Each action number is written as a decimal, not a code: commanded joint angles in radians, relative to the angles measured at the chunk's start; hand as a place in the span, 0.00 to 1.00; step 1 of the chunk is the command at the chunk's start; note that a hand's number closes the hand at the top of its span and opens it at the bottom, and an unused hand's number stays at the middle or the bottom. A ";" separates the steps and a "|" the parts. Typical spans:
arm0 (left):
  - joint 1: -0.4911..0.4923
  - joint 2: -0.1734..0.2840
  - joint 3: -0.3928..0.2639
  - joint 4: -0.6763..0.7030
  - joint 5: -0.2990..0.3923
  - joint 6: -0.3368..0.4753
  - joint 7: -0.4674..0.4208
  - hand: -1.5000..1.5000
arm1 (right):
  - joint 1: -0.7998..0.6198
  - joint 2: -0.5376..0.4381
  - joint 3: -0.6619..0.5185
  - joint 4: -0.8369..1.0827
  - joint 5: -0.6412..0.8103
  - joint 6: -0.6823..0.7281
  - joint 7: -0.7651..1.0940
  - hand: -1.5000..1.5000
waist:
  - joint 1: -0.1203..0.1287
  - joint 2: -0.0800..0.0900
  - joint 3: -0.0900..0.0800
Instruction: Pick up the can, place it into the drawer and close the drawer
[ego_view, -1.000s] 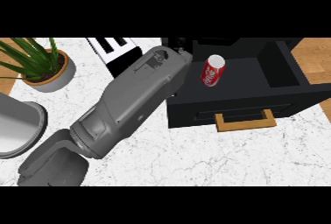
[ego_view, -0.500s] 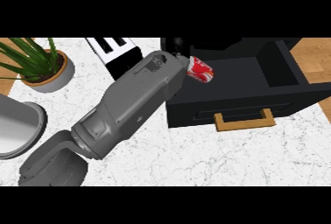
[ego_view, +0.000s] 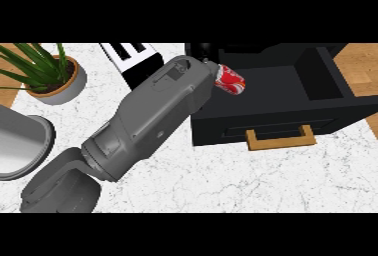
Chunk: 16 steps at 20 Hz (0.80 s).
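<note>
Can (ego_view: 229, 80) lies tilted inside the open black drawer (ego_view: 325, 80), at its left side, beside the left hand (ego_view: 201, 50); whether its fingers clasp the can cannot be told.

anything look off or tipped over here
The red can is tilted well off upright, inside the open black drawer at its left edge, beside the forearm's end. The hand itself is hidden, so I cannot tell whether it grips the can.

Open drawer (ego_view: 325, 75) interior free right of can (ego_view: 230, 80); toaster (ego_view: 133, 59), plant (ego_view: 46, 70) crowd left.
</note>
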 joint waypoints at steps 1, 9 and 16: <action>-0.028 0.000 0.001 -0.016 0.038 0.010 -0.020 0.00 | -0.041 -0.007 0.050 -0.061 0.122 0.031 -0.047 0.00 | 0.002 0.003 0.000; -0.023 0.000 -0.015 -0.035 0.044 0.020 -0.082 0.00 | -0.167 -0.006 0.173 -0.021 0.466 0.028 -0.176 0.00 | 0.055 -0.005 0.000; -0.001 0.000 -0.006 -0.042 0.066 -0.003 -0.073 0.00 | -0.288 0.014 0.430 0.024 0.847 -0.051 -0.167 0.00 | 0.087 -0.004 -0.002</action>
